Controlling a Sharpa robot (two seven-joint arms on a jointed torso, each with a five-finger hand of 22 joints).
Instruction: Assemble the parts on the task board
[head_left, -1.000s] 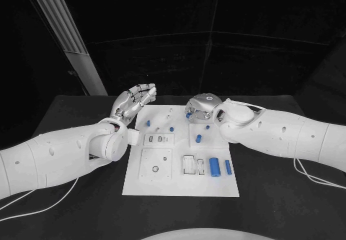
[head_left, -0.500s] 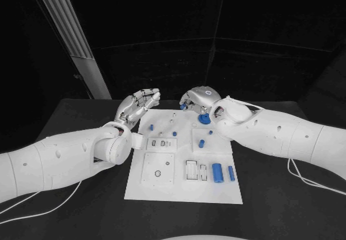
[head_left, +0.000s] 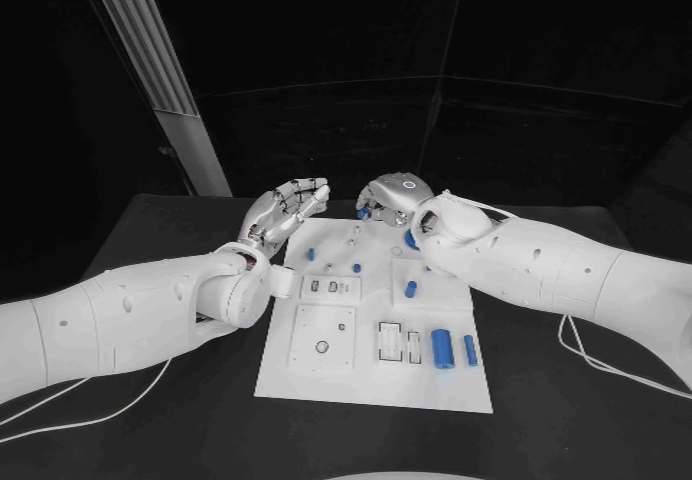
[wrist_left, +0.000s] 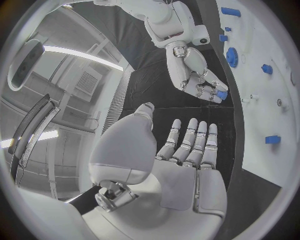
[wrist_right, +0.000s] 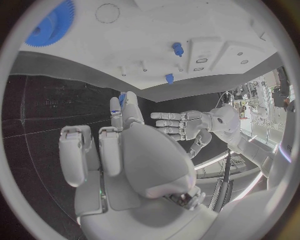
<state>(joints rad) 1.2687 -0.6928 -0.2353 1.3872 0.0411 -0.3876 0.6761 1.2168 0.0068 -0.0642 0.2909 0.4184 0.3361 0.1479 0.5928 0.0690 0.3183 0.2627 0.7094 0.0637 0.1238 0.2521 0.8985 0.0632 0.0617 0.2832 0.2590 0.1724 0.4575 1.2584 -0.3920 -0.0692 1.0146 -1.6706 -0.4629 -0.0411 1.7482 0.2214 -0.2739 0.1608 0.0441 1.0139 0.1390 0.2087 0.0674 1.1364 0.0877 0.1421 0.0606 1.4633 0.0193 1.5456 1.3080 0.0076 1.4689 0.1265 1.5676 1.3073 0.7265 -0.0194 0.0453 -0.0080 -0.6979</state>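
So, going left to right: the left hand (head_left: 286, 208) is raised over the table (head_left: 173, 250) just off the far-left corner of the task board (head_left: 346, 385), palm showing, fingers spread and straight, nothing in it. You can see the same thing from its wrist camera, the palm is bare and the fingers are apart.

The board sits in the middle of the table. Its near-left part has a square plate with a small ring (head_left: 322, 347) in it. To the right of that are two narrow rectangular slots (head_left: 391, 341), and just beside them two blue cylinders (head_left: 443, 348) lie side by side, the left one thicker. Further back a small blue peg (head_left: 410, 290) rests on the board's right half, and a couple of smaller blue pegs (head_left: 309, 254) stand near the far-left edge. A blue gear (head_left: 413, 240) lies by the far-right edge, partly hidden behind the right wrist.

The right hand (head_left: 387, 200) hovers over the far edge of the board, fingers curled in, pinching a small blue part (wrist_left: 221, 94) at its fingertips. Both hands are close together at the far end, so the near half of the board and the table on either side are open.
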